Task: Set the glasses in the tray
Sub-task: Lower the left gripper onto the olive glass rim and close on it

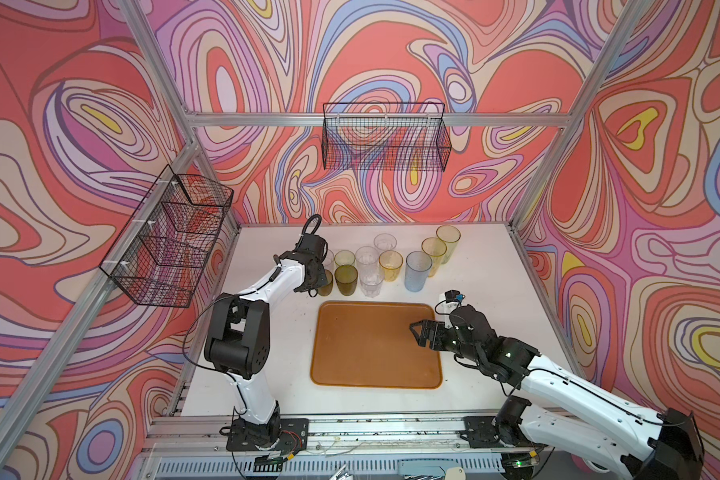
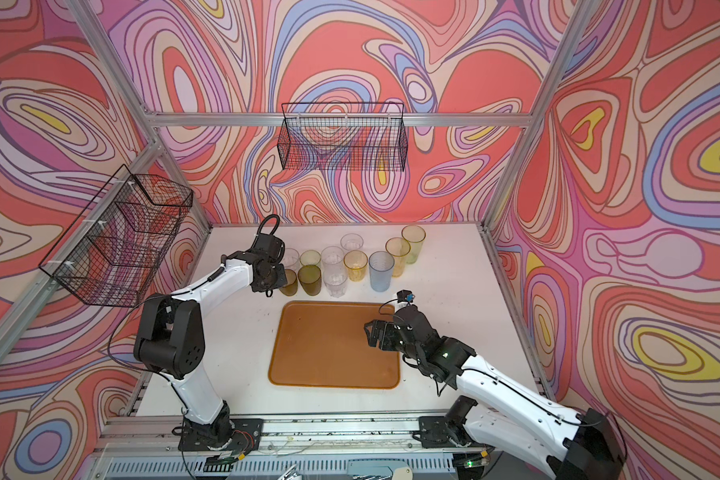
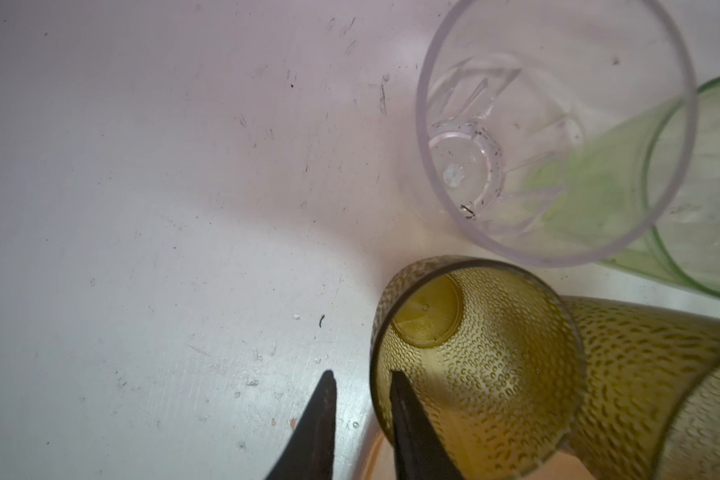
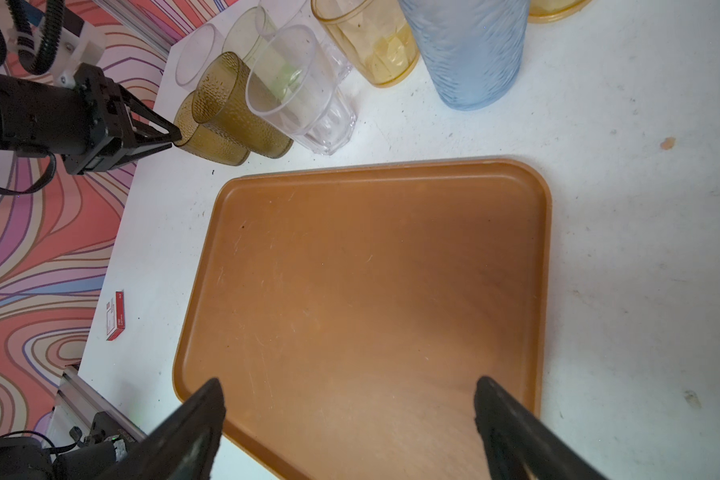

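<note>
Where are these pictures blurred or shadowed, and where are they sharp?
Left wrist view: the left gripper is dark and blurred, the dimpled olive glass sharp. Right wrist view: the right gripper is blurred; a soft shadow lies on the tray.

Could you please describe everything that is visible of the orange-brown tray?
The tray is a flat orange-brown rectangle with rounded corners and a low raised rim. It looks like matte plastic, with fine pale scratches and a few dark specks. It lies level on the white table, with nothing in it. The glasses stand on the table beyond its far edge. The open right hand hangs over its right side; no contact shows.
</note>
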`<act>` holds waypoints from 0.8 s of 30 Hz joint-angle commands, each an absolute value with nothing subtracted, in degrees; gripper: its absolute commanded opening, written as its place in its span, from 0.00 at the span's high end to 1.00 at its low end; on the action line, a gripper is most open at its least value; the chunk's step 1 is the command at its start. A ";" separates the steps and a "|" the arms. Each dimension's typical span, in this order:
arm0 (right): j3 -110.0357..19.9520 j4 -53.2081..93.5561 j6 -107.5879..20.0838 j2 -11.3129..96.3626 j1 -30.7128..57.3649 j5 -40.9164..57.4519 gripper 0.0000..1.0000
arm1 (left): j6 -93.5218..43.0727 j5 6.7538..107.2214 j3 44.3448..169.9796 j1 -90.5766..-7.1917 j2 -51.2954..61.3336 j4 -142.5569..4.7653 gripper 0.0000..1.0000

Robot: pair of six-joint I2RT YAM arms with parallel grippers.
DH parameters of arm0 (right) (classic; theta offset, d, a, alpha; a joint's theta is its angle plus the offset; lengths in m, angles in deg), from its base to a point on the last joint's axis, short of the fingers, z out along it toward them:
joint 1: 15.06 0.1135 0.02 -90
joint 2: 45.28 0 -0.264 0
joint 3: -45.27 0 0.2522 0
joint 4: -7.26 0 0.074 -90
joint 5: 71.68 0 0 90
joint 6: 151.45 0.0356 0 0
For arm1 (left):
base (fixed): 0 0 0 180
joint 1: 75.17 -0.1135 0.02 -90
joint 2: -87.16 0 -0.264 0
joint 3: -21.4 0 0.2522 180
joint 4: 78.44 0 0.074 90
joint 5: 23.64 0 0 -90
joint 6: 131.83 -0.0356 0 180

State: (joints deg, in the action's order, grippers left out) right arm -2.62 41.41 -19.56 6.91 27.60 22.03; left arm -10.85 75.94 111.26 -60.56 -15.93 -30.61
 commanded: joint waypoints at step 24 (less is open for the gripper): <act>-3.33 40.58 -18.30 9.67 27.27 22.21 0.03 | -13.60 77.75 112.42 -60.99 -18.24 -27.99 0.96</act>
State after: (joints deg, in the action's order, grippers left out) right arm -2.64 41.14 -18.71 9.27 27.60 22.09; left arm -12.95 76.88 111.63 -60.61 -18.35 -30.59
